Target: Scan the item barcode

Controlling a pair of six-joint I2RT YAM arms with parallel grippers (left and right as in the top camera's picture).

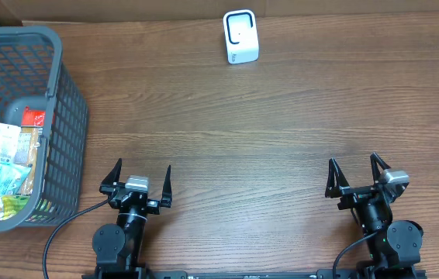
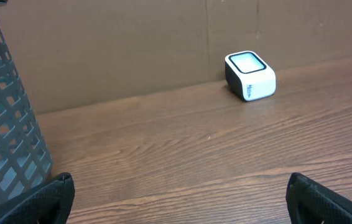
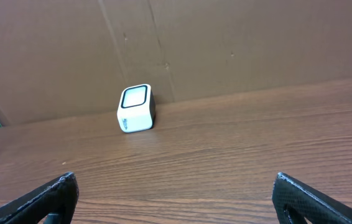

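A small white barcode scanner [image 1: 240, 36] with a dark window stands at the far middle of the wooden table, and shows in both wrist views [image 2: 250, 75] [image 3: 136, 108]. Packaged items [image 1: 8, 167] lie inside the grey basket [image 1: 64, 77] at the left. My left gripper [image 1: 142, 172] is raised at the near left, open, with nothing between its fingers [image 2: 58, 193]. At the near right, my right gripper [image 1: 354, 167] is open too and holds nothing. Both point toward the far wall, well short of the scanner.
The grey mesh basket [image 2: 2, 124] stands just left of the left gripper. A brown cardboard wall [image 3: 226, 43] runs along the table's far edge behind the scanner. Bare wood lies between the grippers and the scanner.
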